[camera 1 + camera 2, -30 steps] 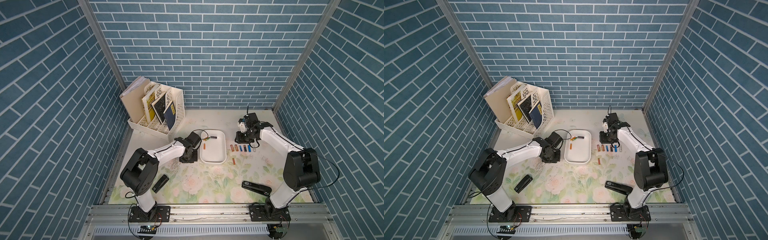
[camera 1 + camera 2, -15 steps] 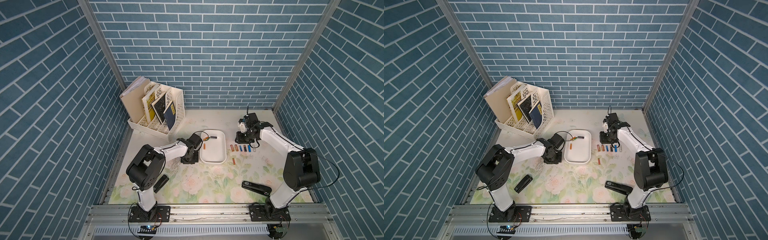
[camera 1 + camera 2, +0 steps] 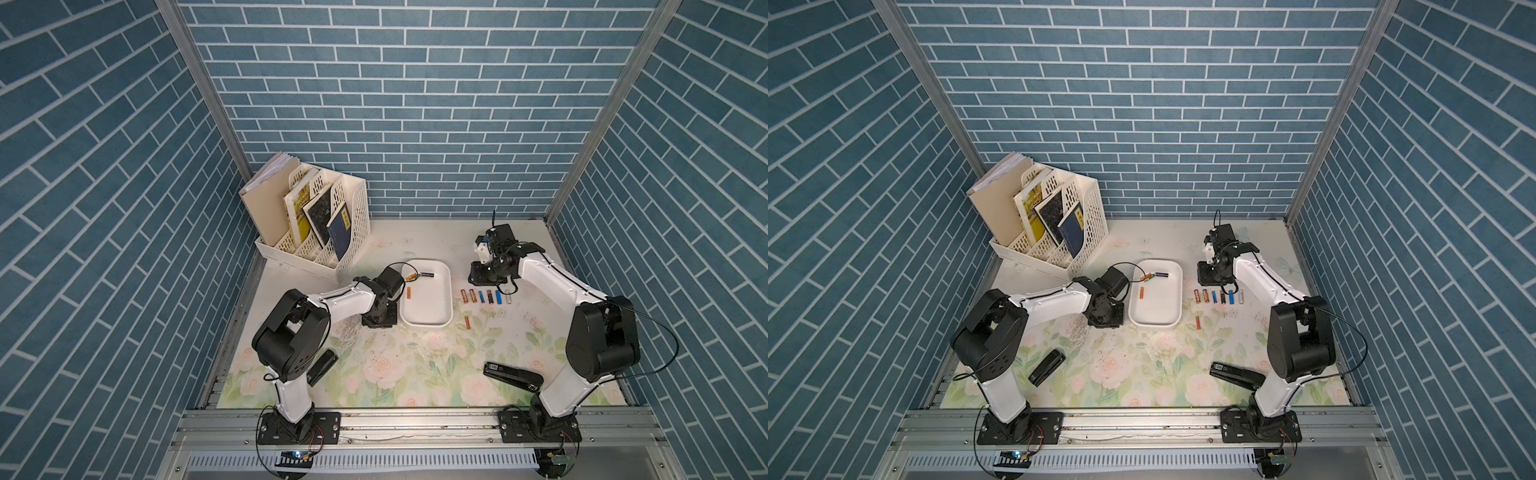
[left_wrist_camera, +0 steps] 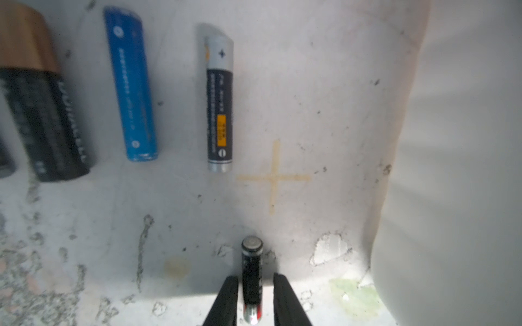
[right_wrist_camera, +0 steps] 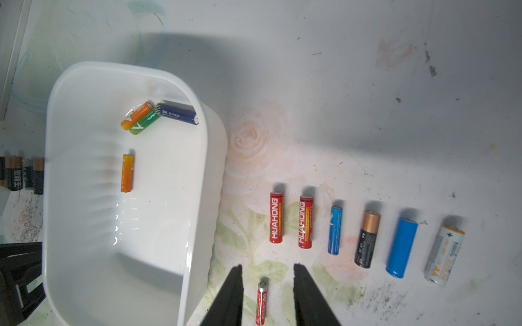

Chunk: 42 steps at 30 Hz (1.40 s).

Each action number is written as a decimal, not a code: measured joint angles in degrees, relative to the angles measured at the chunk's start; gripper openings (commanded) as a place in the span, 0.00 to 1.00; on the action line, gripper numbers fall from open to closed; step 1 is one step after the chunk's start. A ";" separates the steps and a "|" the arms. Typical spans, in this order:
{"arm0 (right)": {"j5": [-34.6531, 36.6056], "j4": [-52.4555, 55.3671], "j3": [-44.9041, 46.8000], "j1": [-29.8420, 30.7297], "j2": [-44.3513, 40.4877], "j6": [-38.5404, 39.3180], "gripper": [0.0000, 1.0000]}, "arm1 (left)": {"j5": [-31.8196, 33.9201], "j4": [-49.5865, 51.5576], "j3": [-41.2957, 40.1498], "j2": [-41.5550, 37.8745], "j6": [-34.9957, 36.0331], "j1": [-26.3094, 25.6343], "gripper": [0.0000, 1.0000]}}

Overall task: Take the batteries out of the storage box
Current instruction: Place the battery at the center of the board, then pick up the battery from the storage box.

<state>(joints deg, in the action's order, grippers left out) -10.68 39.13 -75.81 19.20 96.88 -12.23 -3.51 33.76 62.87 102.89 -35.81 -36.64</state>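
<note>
On the floral-printed worktop (image 3: 415,374) a shallow white plastic storage box (image 3: 428,318) is seen, with a few small cylindrical batteries (image 3: 409,293) lying toward its far end. Six more batteries (image 3: 482,296) are laid in a row near its right wall, and a lone orange battery (image 3: 467,321) is placed nearer the front. The left tool (image 3: 379,322) is set low beside the box's left wall; the right tool (image 3: 482,277) is positioned just behind the row.

Top views evenly lit, sharp, bowed toward edges. Left wrist view soft; black-copper battery (image 4: 48,127) blurred. Storage box (image 5: 93,214) wall glints.
</note>
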 measured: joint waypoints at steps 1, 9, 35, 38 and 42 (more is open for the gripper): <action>0.02 0.17 -0.35 0.59 0.00 -0.20 0.34 | 0.11 0.35 0.07 -0.13 0.00 0.00 0.30; -0.22 -0.76 -5.31 9.68 1.81 -4.11 0.34 | 0.98 3.56 3.41 -3.17 0.44 0.07 0.32; 1.49 -11.30 -15.15 21.86 23.96 -12.04 0.34 | 2.10 8.83 4.02 -11.02 4.39 6.49 0.34; 2.82 -11.32 -15.54 22.34 25.05 -12.04 0.34 | 1.95 8.83 3.89 -11.32 4.55 6.64 0.34; 4.87 -11.26 -15.61 23.10 26.16 -12.04 0.34 | 1.90 8.83 3.72 -11.39 4.61 6.69 0.34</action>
<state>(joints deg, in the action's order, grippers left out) -5.80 27.88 -91.42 42.30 123.04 -24.27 -1.61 42.59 66.59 91.50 -31.20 -29.95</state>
